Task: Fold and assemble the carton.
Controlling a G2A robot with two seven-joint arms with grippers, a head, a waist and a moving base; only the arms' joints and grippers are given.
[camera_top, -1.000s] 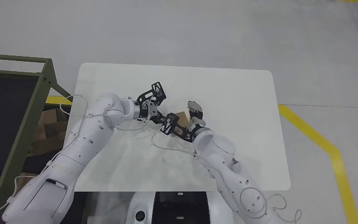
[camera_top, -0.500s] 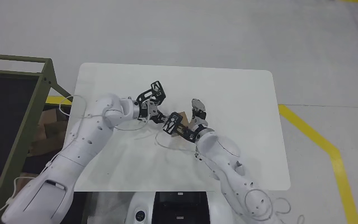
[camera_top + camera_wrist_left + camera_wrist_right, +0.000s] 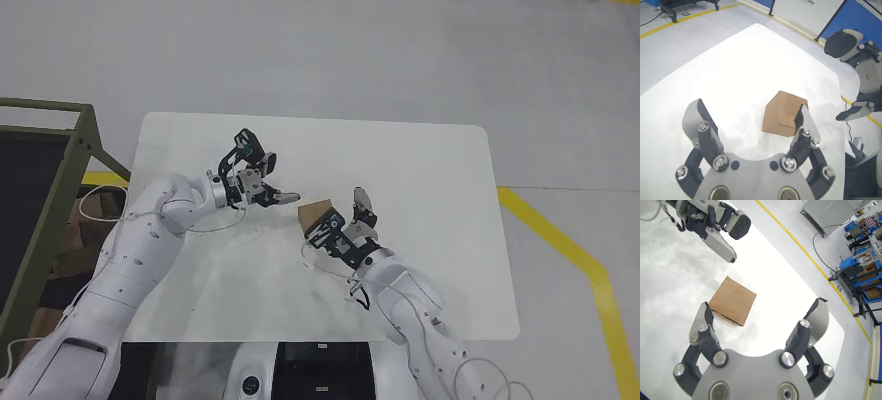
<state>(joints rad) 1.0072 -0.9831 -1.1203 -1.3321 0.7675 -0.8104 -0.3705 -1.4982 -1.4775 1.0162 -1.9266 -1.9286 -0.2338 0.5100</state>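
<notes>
In the left wrist view one of the fingers of the left gripper covers a corner of the box. In the right wrist view the right gripper hides the box's nearest corner behind one of its fingers, so contact there cannot be told. The box's underside is hidden. From above the box is too small to show its seams. The arms cover part of the desk's front edge, and the picture's edge cuts off the green frame beside the desk's left edge.

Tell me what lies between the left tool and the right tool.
The brown carton sits on the table between the left tool and right tool, both open; the top view shows it.
</notes>
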